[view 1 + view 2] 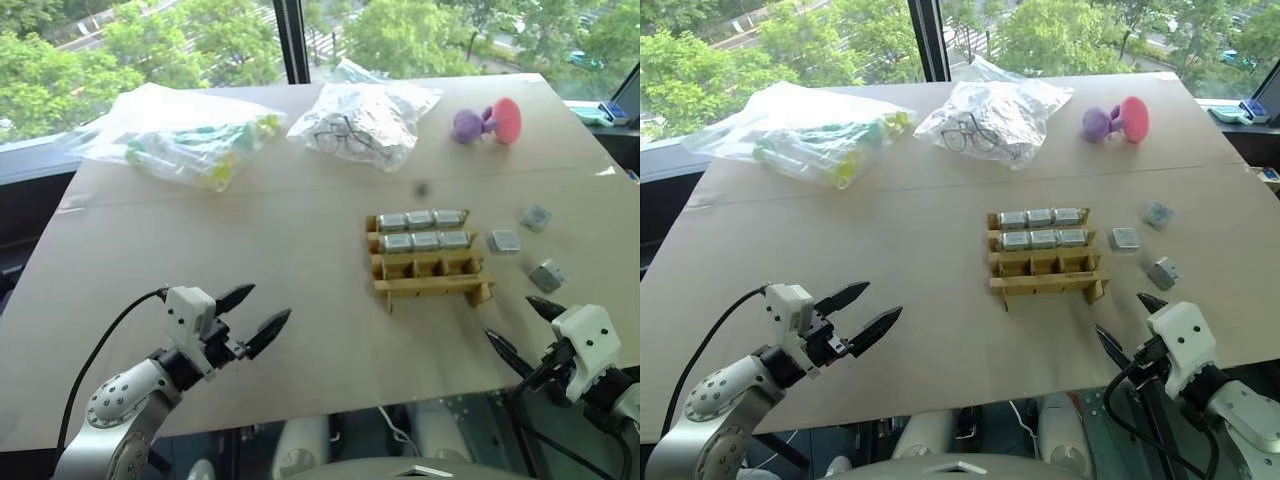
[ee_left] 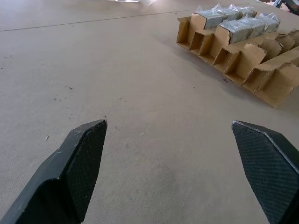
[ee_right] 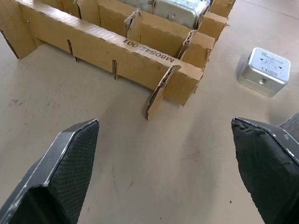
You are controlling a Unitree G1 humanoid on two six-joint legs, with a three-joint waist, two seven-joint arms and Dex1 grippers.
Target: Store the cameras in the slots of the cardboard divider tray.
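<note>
The tan corrugated cardboard divider tray (image 1: 428, 258) sits mid-worktop (image 1: 250, 240), six boxy metallic cameras (image 1: 425, 230) slotted, three loose (image 1: 503, 241) at its 3 o'clock. Both black textured pincers, left (image 1: 254, 314) and right (image 1: 520, 328), gape wide, empty.

looks like a robot test bench set up by a window in an upper-floor office or lab. table covered with a large flat cardboard sheet (image 1: 250, 250), not real furniture finish. big window (image 1: 200, 30) at far edge with a dark frame post, treetops and a road seen from above. mixed test props laid out on the sheet: bagged glasses (image 1: 360, 125), a bag of coloured plastic items (image 1: 185, 140), a pink and purple toy (image 1: 490, 122), a cardboard divider tray (image 1: 428, 262) with small metal blocks (image 1: 420, 220).
</note>
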